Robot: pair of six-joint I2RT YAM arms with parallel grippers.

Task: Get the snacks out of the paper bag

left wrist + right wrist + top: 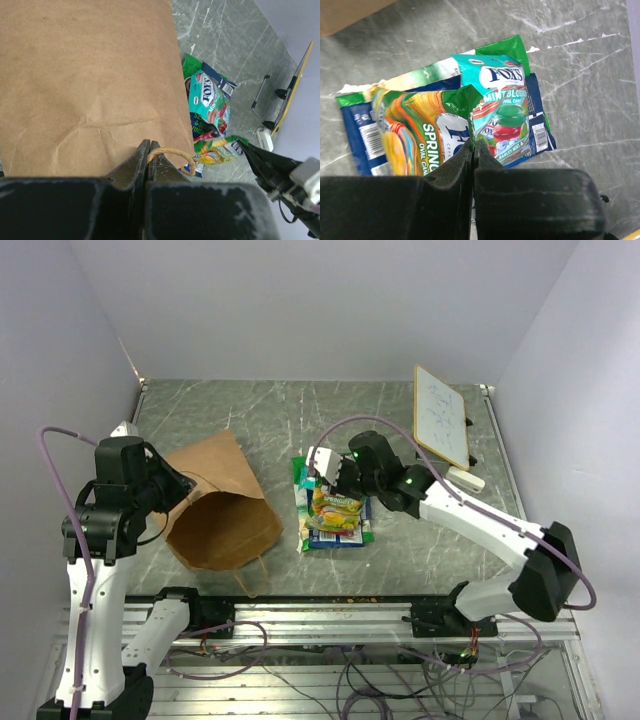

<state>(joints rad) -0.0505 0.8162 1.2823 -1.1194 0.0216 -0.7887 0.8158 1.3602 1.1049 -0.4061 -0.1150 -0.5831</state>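
Note:
The brown paper bag [220,502] lies on its side on the table, its open mouth toward the near edge. My left gripper [184,484] is at the bag's left side. In the left wrist view it [148,145] is shut on the bag's looped paper handle [173,152], against the bag [85,75]. A pile of snacks [335,520] lies right of the bag. My right gripper [328,483] is over it. In the right wrist view it [473,145] is shut on the edge of the yellow-green packet [415,135], beside a teal-green packet [502,100] and blue ones [355,131].
A white framed board [440,415] stands at the back right, with a small white object [466,480] in front of it. The table's metal rail [330,615] runs along the near edge. Grey walls close in the left, back and right sides.

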